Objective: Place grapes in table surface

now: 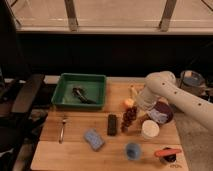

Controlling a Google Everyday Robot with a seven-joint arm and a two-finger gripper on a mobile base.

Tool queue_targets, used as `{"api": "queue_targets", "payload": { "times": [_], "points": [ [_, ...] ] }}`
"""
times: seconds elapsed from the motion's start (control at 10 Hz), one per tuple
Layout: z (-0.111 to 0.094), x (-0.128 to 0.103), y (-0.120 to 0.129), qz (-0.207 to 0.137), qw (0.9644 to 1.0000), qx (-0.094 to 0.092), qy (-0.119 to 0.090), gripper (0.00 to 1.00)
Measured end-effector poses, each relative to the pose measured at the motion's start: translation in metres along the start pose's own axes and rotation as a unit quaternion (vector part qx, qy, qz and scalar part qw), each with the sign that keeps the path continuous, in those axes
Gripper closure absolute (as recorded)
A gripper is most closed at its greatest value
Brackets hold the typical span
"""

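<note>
The grapes, a long dark reddish-purple bunch, hang lengthwise just right of the flat black bar, over the middle of the tan plank table surface. Their lower end is at or just above the wood; I cannot tell if it touches. My gripper is at the end of the white arm that reaches in from the right. It sits at the top of the bunch and is opening to release it. The arm's wrist partly hides the fingers.
A green tray with a dark object stands at back left. An orange fruit, a purple bowl, a white cup, a blue cup, a blue sponge, a fork and a red-and-black item surround the grapes.
</note>
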Motion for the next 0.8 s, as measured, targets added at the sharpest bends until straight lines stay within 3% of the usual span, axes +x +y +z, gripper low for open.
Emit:
{"api": "queue_targets", "payload": {
  "times": [0.3,0.8],
  "points": [
    [0.018,0.002,0.013,0.011,0.9996,-0.017,-0.020,0.30],
    [0.018,0.001,0.013,0.010,0.9996,-0.019,-0.019,0.27]
  ]
}}
